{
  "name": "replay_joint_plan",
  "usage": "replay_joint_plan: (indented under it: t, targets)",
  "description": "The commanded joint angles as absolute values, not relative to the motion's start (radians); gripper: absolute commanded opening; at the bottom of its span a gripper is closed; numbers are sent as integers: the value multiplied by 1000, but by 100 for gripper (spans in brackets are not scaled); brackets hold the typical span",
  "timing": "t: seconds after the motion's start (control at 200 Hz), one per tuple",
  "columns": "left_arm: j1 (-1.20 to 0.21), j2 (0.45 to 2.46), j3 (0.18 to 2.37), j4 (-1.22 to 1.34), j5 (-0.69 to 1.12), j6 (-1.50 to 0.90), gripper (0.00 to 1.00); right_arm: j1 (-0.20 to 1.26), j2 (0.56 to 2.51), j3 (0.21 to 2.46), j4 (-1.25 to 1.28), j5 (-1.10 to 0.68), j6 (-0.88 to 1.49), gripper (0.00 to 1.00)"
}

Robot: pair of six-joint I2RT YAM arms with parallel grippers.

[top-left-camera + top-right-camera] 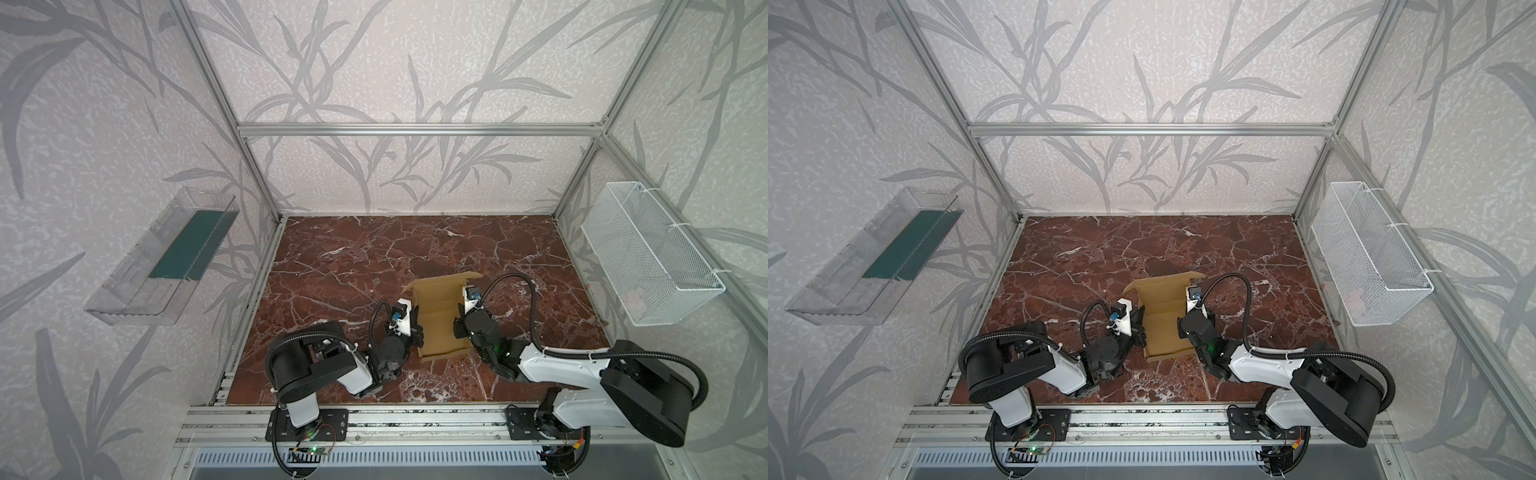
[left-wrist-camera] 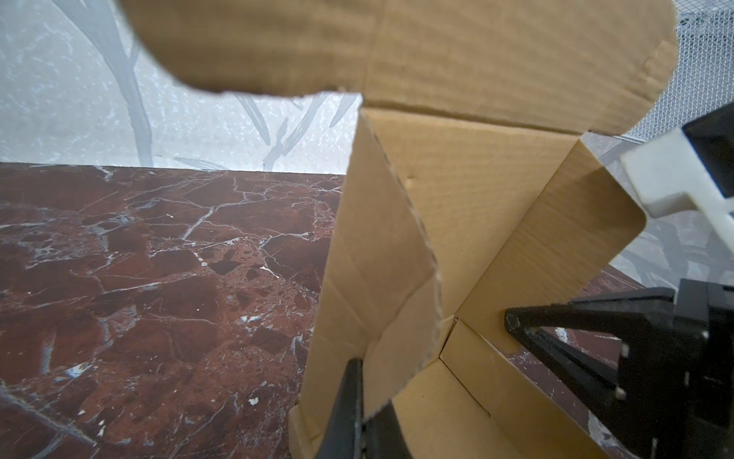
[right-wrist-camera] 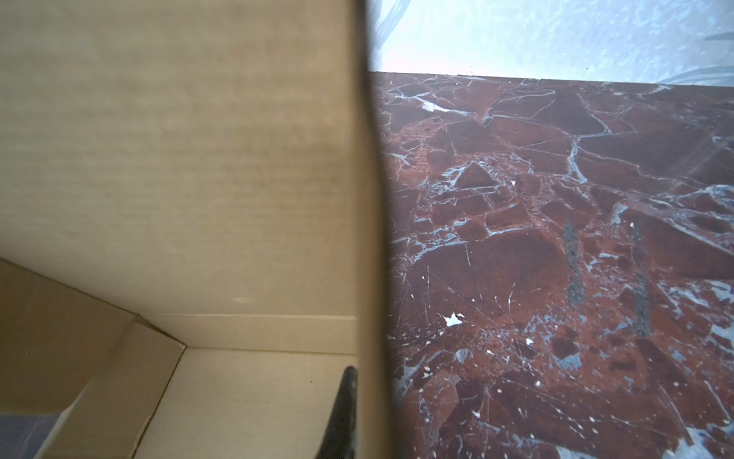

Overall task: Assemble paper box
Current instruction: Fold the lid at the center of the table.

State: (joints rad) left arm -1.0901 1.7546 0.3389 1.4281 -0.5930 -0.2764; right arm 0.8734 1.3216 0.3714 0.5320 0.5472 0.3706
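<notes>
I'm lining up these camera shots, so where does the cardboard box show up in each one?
Top view: box just below centre, on the marble table.
Top view: box again just below centre, slightly further left.
Left wrist: box close up, walls raised.
Right wrist: box close up, inner wall filling nearly half.
Shared landmark: the red marble table beside the box in all four.

One paper box (image 1: 440, 320) stands between two tools: one left tool (image 1: 417, 331) and one right tool (image 1: 459, 323). One clear plastic tray (image 1: 124, 291) hangs well beyond the left tool, and one white wire-mesh basket (image 1: 648, 266) well beyond the right tool. One counter (image 1: 353, 257) lies beneath both tools.
</notes>
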Motion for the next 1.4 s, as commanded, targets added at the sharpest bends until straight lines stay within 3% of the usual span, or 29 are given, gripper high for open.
replay_joint_plan:
  t: [0.0,0.665,0.935,1.395]
  targets:
    - [-1109,1780,360,1417,-508,-353,0,909,1332,385,502,494,407,0]
    - [-1172,1853,364,1419,-562,-411,0,982,1368,354,538,553,428,0]
    - [-1165,1847,433,1418,-637,-274,0,972,1396,425,533,512,335,0]
    - [-985,1831,535,1417,-419,-216,0,845,1408,561,475,360,265,0]
